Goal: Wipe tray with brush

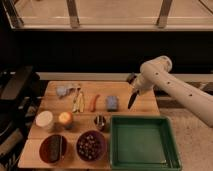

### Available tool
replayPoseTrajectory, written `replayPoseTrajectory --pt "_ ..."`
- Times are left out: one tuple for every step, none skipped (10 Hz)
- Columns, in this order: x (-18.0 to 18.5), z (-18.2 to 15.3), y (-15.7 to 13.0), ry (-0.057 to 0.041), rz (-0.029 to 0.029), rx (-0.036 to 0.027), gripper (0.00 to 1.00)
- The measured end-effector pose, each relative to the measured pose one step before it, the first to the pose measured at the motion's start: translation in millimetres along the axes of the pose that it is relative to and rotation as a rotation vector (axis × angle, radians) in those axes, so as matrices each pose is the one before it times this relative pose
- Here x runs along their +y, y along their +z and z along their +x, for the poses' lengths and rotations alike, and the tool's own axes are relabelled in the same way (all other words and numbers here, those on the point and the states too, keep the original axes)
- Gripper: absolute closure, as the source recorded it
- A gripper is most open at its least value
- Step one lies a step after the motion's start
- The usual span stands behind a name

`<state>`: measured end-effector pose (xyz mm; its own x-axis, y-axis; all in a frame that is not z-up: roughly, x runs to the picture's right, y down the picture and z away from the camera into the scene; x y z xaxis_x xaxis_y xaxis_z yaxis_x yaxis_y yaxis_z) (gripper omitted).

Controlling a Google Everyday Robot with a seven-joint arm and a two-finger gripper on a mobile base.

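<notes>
Clamping slim, apparently black brush (131, 101), gripper (135, 92) over board (120, 89).

Wooden table (150, 102), back row left to right: crumpled grey cloth (63, 90), pale utensils (77, 102), red-handled tool (94, 102), blue-grey block (112, 103). Middle row: white cup (44, 120), orange cup (65, 119) just beside it, small metal cup (100, 121); front row: red bowl (53, 148) and dark bowl (91, 145) side by side, with the green tray (137, 118) filling the front right corner. Gripper (134, 92) hangs above the back right of the table, right of the block, clamped on the brush (131, 102), which points down, off the surface.
</notes>
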<state>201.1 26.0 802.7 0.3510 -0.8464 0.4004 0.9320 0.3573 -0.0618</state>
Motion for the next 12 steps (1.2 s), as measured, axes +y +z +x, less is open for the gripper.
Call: replayPoseTrajectory --pt "3.57 -14.26 -8.10 0.01790 -0.01473 -0.01869 1.00" --pt "2.37 -9.99 -4.70 0.01802 -0.00609 -0.01720 1.00" --pt "3.34 -14.68 -5.17 0.03031 -0.00163 -0.03693 1.00" --pt "2.28 -16.81 -4.63 0.02847 0.00239 -0.04309 1.00" --pt "1.39 -15.56 -2.49 0.02234 0.01433 -0.04312 1.00" --pt "2.46 -16.18 -2.55 0.01334 0.02909 -0.05510 1.00" --pt "1.78 -8.21 -1.19 0.00456 0.01548 -0.02889 1.00" --pt "-0.86 -3.21 -0.01 -0.00077 0.00655 -0.01129 1.00" --pt "-1.04 -0.18 0.21 -0.00238 -0.00033 -0.00050 1.00" --pt "0.02 0.01 0.17 -0.00038 -0.00009 -0.00011 1.00" --pt "0.41 0.23 -0.42 0.00005 0.00058 -0.00132 1.00" --pt "1.00 0.91 0.26 -0.00421 0.00039 -0.00767 1.00"
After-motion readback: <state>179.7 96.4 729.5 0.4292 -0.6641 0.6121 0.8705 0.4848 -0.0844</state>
